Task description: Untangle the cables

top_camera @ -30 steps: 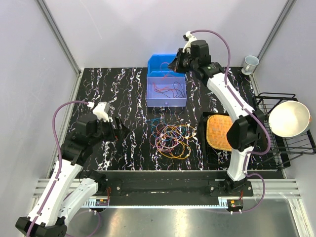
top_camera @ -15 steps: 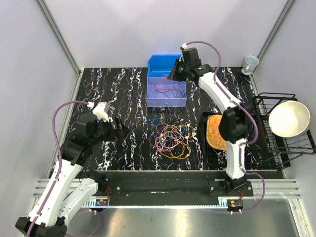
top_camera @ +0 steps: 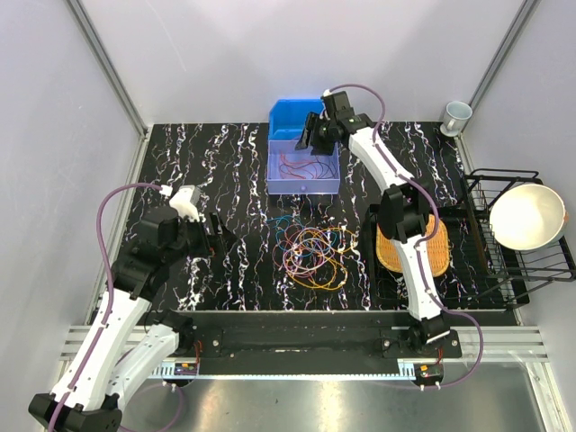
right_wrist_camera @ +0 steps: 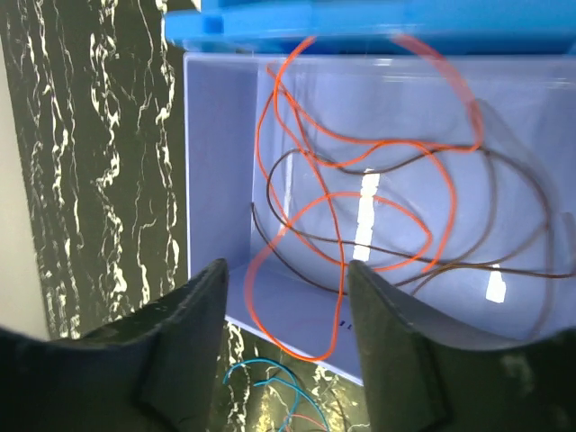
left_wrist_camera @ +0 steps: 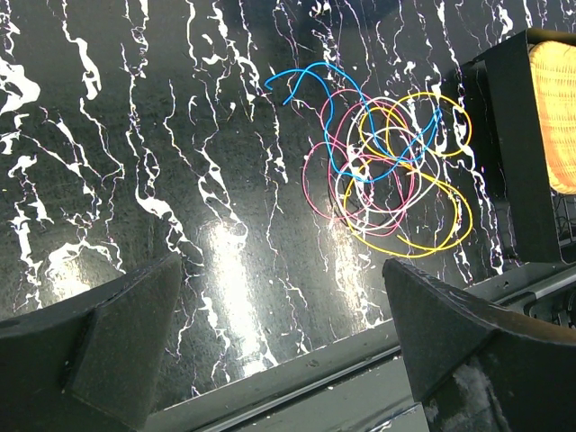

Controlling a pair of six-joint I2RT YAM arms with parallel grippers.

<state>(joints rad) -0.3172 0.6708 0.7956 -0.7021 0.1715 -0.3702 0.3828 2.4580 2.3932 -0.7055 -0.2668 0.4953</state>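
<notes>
The black marbled tabletop carries a lavender box at its far side, containing orange and brown cables. The tangle of cables lies mid-tabletop. The right claw hovers over the box, spread and empty. The left claw is wide and empty, left of the tangle.

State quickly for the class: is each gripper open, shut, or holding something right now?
Left gripper: open, holding nothing.
Right gripper: open, holding nothing, above the lavender bin.

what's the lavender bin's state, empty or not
Not empty: the lavender bin holds loose cables, orange and dark ones, lying coiled on its floor.
</notes>
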